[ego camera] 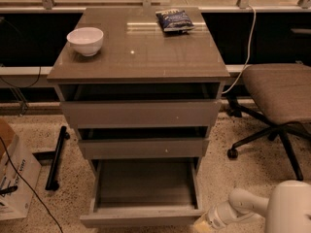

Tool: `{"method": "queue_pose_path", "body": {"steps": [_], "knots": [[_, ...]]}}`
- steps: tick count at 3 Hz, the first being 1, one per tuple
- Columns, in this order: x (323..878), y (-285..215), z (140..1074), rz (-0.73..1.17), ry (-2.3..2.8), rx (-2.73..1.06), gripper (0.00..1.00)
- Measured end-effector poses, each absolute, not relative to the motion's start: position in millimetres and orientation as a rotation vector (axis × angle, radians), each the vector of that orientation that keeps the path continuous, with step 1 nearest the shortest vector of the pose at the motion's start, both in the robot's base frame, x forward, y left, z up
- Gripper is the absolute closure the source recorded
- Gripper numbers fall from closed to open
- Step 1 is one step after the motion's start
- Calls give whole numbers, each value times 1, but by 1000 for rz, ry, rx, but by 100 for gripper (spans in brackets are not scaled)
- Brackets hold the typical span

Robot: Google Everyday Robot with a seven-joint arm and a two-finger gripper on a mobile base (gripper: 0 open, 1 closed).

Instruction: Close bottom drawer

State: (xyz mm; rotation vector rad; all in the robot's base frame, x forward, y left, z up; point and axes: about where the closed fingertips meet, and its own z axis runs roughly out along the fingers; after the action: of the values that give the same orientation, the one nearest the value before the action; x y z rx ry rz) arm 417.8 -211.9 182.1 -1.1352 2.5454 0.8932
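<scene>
Standing pulled well out, your bottom drawer (146,186) shows its grey tray, gripper (203,223) low just beside its right-hand front corner, grip state you cannot tell.

The robot's gripper (203,224) is the pale yellow tip of the white rounded arm (239,206). It sits low down, just right of the front corner of the narrow grey-brown bottom drawer (141,218). It is just at the bottom edge, with most of it in sight. The big white robot body (290,207) is cut off at the bottom right corner. The brown padded office chair (279,92) runs off the right side. The brown cardboard box (13,181) runs off the left side, and its writing is too small to read. The dark blue snack bag (174,19) has print too small to read. The insides of the wide top drawer (141,113) and the mid-width middle drawer (143,148) are lost in dark shadow.
</scene>
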Motion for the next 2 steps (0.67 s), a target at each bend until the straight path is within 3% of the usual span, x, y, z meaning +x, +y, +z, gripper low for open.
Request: {"method": "queue_pose_path", "body": {"steps": [2], "knots": [[441, -204, 173, 881, 2510, -1135, 100]]}}
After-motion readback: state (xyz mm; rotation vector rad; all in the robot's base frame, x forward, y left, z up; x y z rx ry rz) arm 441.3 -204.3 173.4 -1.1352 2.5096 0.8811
